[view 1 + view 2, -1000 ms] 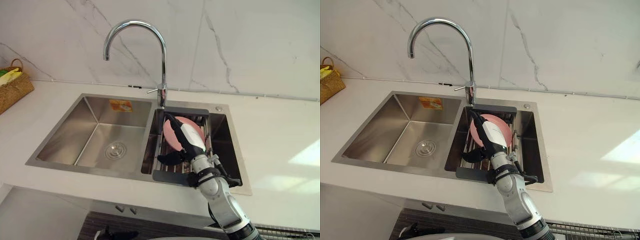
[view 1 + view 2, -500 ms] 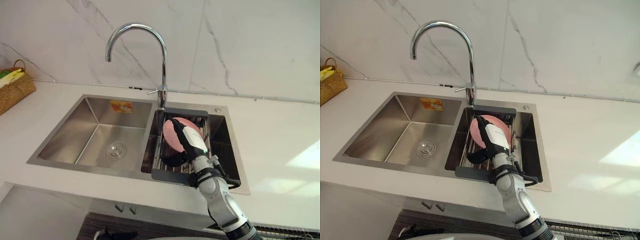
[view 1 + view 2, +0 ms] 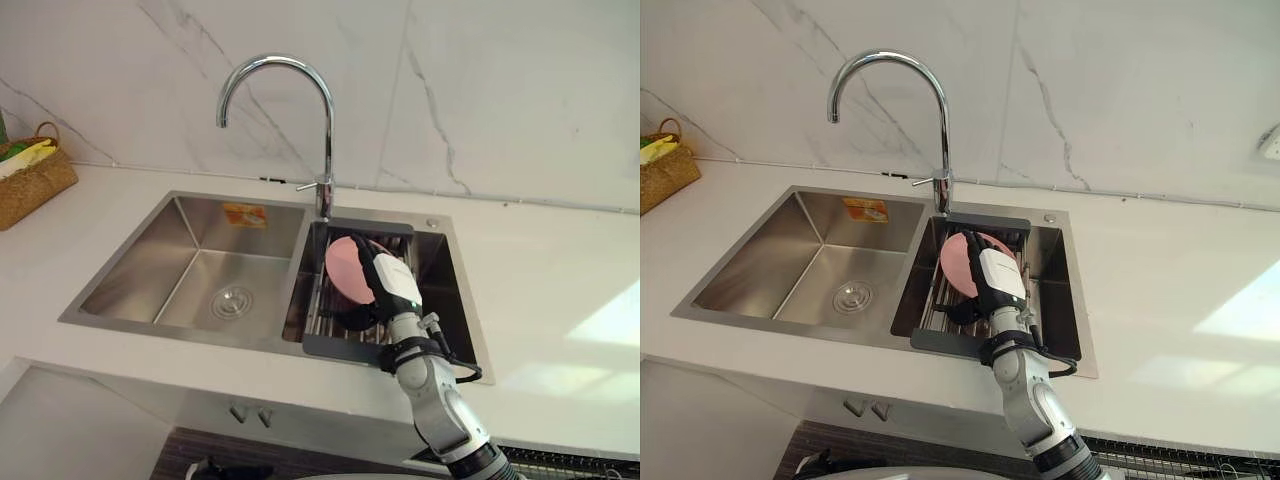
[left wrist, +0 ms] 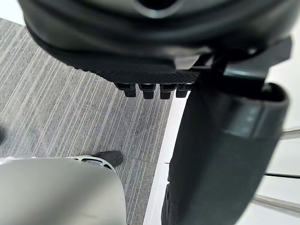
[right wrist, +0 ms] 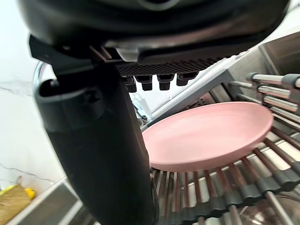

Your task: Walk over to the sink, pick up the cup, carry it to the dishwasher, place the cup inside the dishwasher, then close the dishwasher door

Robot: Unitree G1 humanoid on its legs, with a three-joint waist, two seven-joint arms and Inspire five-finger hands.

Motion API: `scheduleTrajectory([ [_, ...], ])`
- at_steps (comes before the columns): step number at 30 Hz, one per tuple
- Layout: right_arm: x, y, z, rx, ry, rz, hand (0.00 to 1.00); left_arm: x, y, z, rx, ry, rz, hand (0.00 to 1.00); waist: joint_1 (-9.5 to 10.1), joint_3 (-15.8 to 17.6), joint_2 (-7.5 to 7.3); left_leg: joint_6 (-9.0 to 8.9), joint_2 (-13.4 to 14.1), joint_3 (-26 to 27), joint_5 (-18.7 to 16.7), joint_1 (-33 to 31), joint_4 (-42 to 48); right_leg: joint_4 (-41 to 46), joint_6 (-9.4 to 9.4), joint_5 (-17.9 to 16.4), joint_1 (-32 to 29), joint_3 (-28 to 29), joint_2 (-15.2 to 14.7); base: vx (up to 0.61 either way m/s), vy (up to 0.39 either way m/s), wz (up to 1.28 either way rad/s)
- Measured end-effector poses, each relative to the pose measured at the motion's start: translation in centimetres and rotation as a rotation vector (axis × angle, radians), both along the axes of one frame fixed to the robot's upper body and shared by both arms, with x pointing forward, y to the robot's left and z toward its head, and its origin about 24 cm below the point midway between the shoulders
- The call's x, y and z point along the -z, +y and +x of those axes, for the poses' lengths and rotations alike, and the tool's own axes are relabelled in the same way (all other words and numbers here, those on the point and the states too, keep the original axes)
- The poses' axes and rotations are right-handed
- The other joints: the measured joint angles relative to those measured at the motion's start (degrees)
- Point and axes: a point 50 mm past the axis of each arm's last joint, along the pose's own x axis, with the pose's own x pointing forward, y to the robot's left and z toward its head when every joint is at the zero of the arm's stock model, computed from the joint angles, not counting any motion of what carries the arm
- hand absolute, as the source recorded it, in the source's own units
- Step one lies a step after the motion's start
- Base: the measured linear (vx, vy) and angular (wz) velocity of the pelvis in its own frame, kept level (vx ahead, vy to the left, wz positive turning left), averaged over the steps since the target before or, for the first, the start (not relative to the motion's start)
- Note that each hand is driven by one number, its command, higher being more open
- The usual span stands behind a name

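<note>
White marble surface (image 3: 560,260) is carrying a steel double sink (image 3: 190,250), its right basin's drying rack (image 3: 340,347) propping a pink plate (image 3: 345,268) tilted on edge, while the right hand (image 3: 392,283) is hovering over it, fingers (image 5: 164,82) straight, gripping nothing.

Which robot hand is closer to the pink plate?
The right hand: it reaches into the sink, just over the pink plate on the rack. The left hand hangs low above the grey floor, away from the plate.
</note>
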Motion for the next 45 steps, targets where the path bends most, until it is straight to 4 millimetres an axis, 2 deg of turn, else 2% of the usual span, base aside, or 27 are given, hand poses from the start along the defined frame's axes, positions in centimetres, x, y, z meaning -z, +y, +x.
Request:
scheduleTrajectory([
  [7,1.9,-0.5,0.0,0.073,0.076,-0.073,1.0,0.0,-0.1,0.4,0.0,-0.006,0.009,1.0,1.08,-0.1,-0.02,-0.08,0.0,-0.6,0.3,-0.4,0.0,0.0,-0.03,0.0,-0.1,-0.2,0.0,0.0,-0.005,0.02],
  [23,2.1,0.0,1.8,0.208,-0.055,-0.15,1.0,0.2,0.1,1.1,-0.002,-0.003,0.028,1.0,2.28,-0.2,-0.19,0.09,0.0,-2.2,1.1,-0.9,-0.3,-0.2,-0.05,0.0,0.5,-1.6,0.0,0.0,-0.005,0.05],
  [31,2.4,1.5,2.4,0.212,-0.085,-0.209,1.0,0.2,0.2,1.2,-0.009,-0.025,0.038,1.0,2.39,-0.3,-0.47,-0.3,0.0,-2.3,2.3,-0.9,-0.3,-0.1,-0.04,0.0,0.9,-2.2,0.0,-0.01,-0.003,0.02],
  [45,2.5,0.7,3.0,0.327,-0.124,-0.22,1.0,0.4,0.7,0.7,-0.052,-0.025,0.046,1.0,2.42,0.4,-0.54,-0.05,0.0,-2.5,2.6,-1.2,-0.4,-0.1,-0.22,0.2,1.2,-3.3,-0.1,-0.01,0.001,0.04],
])
